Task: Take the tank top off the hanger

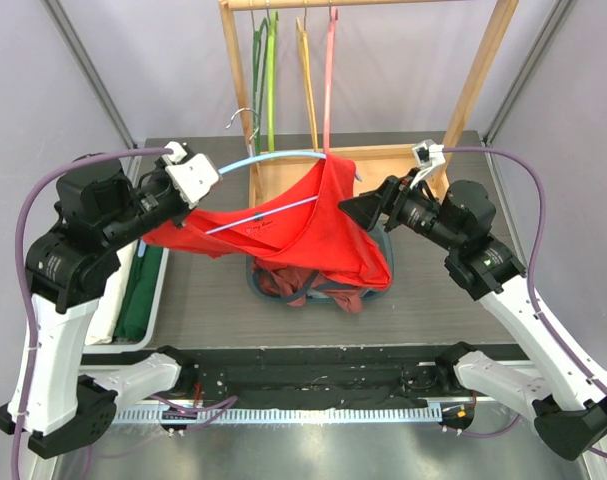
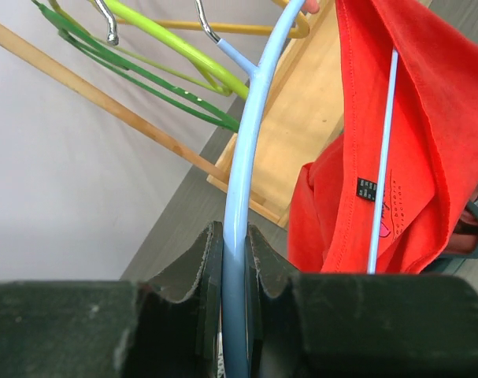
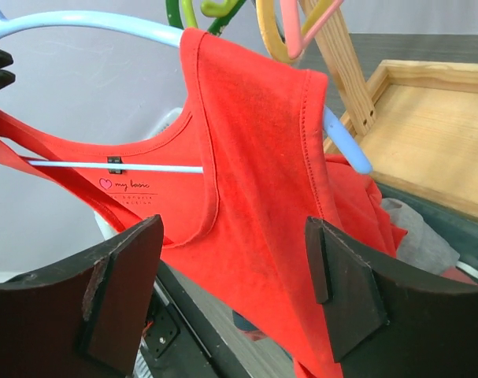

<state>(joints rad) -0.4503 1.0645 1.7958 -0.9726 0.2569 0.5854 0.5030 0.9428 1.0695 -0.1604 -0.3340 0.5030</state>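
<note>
A red tank top [image 1: 313,225] hangs on a light blue hanger [image 1: 273,157], held in the air above a basket. One strap lies over the hanger's right shoulder [image 3: 246,87]; the rest droops below. My left gripper [image 1: 188,180] is shut on the hanger's left arm [image 2: 239,260]. My right gripper [image 1: 355,208] is open, its fingers [image 3: 341,283] apart just in front of the tank top [image 3: 254,213], not touching it. The tank top also shows in the left wrist view [image 2: 412,142].
A wooden rack [image 1: 473,90] at the back holds green [image 1: 268,80], yellow [image 1: 307,80] and pink [image 1: 329,80] hangers. A dark basket [image 1: 383,275] of clothes sits under the tank top. A white tray [image 1: 118,320] with green cloth lies at the left.
</note>
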